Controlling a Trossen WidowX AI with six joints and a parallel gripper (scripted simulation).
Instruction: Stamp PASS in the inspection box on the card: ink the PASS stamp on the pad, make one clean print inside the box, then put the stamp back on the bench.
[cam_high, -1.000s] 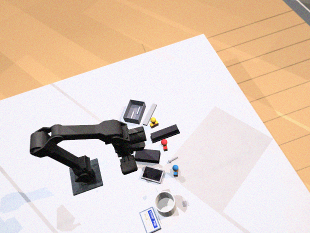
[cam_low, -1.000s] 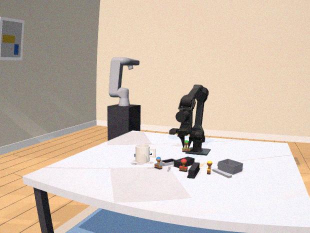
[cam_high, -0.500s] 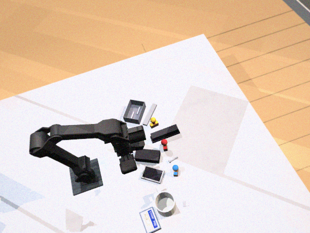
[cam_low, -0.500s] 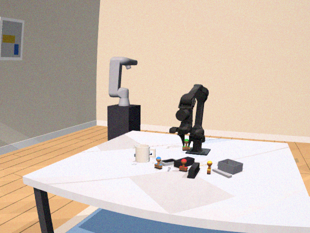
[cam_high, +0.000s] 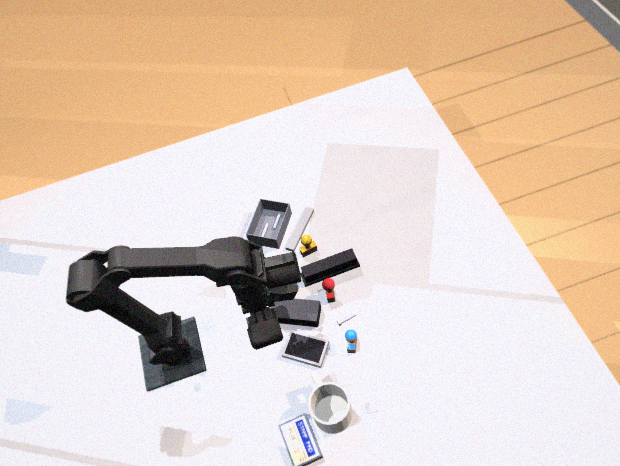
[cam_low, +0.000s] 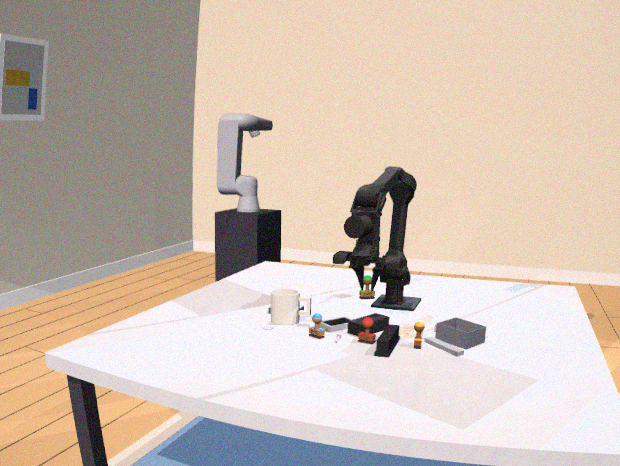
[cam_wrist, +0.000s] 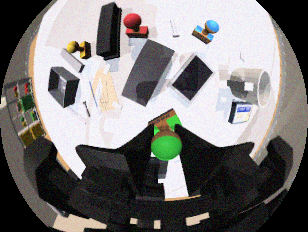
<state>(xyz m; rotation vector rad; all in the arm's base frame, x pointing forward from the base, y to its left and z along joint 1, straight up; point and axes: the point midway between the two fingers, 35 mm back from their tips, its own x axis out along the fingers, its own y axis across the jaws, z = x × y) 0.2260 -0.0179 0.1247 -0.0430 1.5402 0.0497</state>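
the green-knobbed stamp with a wooden base (cam_wrist: 165, 143) sits right between the black parallel-jaw gripper's (cam_wrist: 166, 140) fingers, knob toward the wrist camera and base pointing down at the white table top (cam_low: 150, 345). in the exterior view the same stamp (cam_low: 367, 286) hangs under the gripper (cam_low: 367, 278), just in front of the arm's dark base plate (cam_low: 395, 302); whether its base touches the table cannot be told from there.

ahead of the gripper in the wrist view lie a flat dark rectangular block (cam_wrist: 148, 72) and, beside it, a dark framed pad in a pale tray (cam_wrist: 191, 76). further out stand a red-knobbed stamp (cam_wrist: 136, 25), a blue-knobbed stamp (cam_wrist: 207, 30) and a yellow-knobbed stamp (cam_wrist: 77, 47), with a long black bar (cam_wrist: 108, 29) between the red and yellow ones.

from the top view the arm's wrist covers the green stamp completely. the small blue-and-white stamp-pad lid (cam_high: 300, 440) lies beside the white mug (cam_high: 329, 403), its lettering too blurred to read.

the fingers are pressed in narrowly, pinching the green stamp on both sides.
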